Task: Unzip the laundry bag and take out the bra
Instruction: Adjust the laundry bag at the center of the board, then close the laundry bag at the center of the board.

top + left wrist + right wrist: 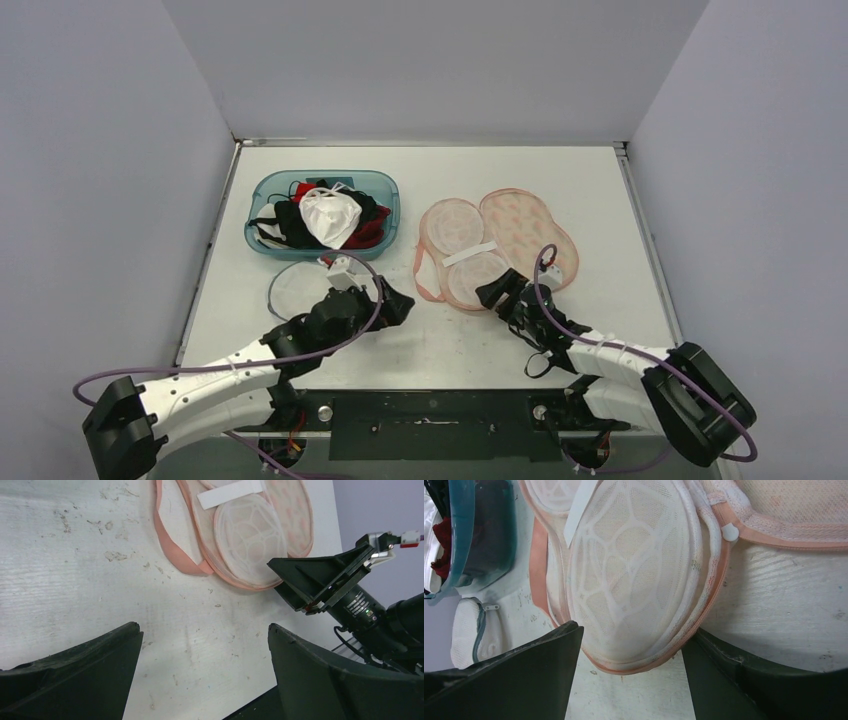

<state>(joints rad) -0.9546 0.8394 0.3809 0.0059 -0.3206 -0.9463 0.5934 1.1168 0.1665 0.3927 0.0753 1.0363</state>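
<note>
The laundry bag (pixel 455 228) is a pink-trimmed white mesh shell with two round ribbed cups, right of the table's middle. Its patterned lid (pixel 530 232) lies folded back to the right, and a white zipper pull (pixel 730 531) sits on the trim. I cannot tell the bra apart from the mesh cups. A pink band (pixel 175 545) loops out at the bag's left side. My right gripper (pixel 634 632) (pixel 495 291) is open and straddles the near cup's rim (pixel 634 570), its right finger against the pink trim. My left gripper (pixel 204 626) (pixel 402 300) hangs wide open over bare table, left of the bag (pixel 250 535).
A blue basket (pixel 262 190) heaped with black, red and white clothes stands at the back left. A flat white mesh pouch (pixel 295 288) with a grey zipper (pixel 478 630) lies in front of it, beside my left arm. White walls close the table's back and sides.
</note>
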